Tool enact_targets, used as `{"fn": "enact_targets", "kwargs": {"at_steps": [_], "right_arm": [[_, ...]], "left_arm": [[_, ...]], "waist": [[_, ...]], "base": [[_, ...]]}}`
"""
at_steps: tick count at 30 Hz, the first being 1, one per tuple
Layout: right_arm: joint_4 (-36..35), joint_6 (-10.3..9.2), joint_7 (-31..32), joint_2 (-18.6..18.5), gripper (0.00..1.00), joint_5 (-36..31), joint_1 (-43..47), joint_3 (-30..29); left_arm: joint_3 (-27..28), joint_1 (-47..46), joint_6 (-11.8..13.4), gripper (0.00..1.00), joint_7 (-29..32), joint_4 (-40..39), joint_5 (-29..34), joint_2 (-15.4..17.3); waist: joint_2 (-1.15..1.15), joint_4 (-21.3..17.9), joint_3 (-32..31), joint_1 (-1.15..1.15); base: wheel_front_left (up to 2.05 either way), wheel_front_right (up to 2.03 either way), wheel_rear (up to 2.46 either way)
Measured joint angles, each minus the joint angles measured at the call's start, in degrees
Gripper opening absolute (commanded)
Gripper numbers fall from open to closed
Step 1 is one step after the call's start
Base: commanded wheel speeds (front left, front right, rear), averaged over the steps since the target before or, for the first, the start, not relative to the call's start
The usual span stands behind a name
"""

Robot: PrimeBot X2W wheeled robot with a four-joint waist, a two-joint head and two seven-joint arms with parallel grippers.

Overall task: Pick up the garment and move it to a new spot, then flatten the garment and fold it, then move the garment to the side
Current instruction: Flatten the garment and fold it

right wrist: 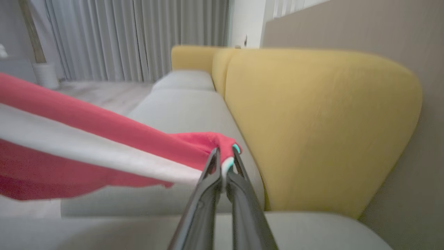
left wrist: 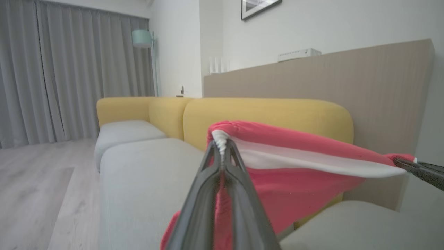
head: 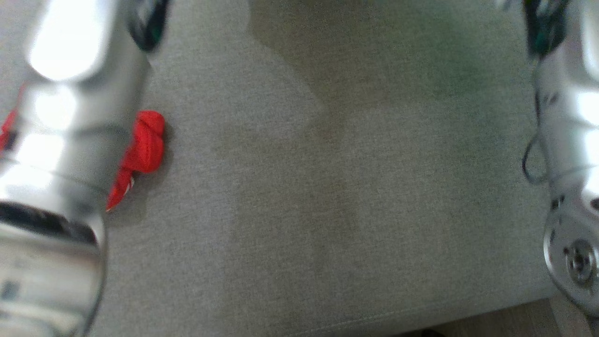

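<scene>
left gripper [left wrist: 221, 147] & right gripper [right wrist: 224, 165] each clamp a corner of the garment [left wrist: 298, 177], held taut btwn them over the sofa [left wrist: 138, 173]. prob mid-move to new spot; next: lower it evenly, spread flat

Red garment [left wrist: 298, 180], white band along top edge (stretched taut), held aloft, lower cloth sagging
</scene>
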Motion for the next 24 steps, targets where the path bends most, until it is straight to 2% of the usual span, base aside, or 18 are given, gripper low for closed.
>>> {"fn": "enact_targets", "kwargs": {"at_steps": [6,11,17,21,24], "right_arm": [[11.4,0.00,2.7,-4.0,0.00,-0.9,7.7,5.7],[17.3,0.00,5.7,-6.3,0.00,2.1,12.5,12.0],[18.2,0.00,10.3,-8.9,0.00,8.8,16.8,18.3],[17.7,0.00,12.6,-10.8,0.00,13.9,20.9,21.4],[15.6,0.00,14.3,-12.3,0.00,17.9,24.2,23.1]], "left_arm": [[-6.7,13.2,-1.3,0.00,-0.8,3.2,-2.0,-1.4],[-14.6,25.2,-1.3,0.00,-0.8,0.8,-5.0,-1.0],[-19.7,33.3,-1.3,0.00,-0.8,-4.3,-7.2,1.1],[-21.3,38.0,-1.2,0.00,-0.2,-7.8,-7.8,1.1],[-22.2,41.8,0.4,0.00,0.2,-10.9,-7.8,1.1]], "waist": [[0.00,0.7,-2.5,-0.02],[0.00,1.4,-5.4,-0.03],[0.00,1.9,-10.0,-0.03],[0.00,2.1,-13.2,-0.03],[0.01,2.1,-15.3,-0.03]], "base": [[0.00,0.00,0.00],[0.00,0.00,0.00],[0.00,0.00,0.00],[0.00,0.00,0.00],[0.00,0.00,0.00]]}}
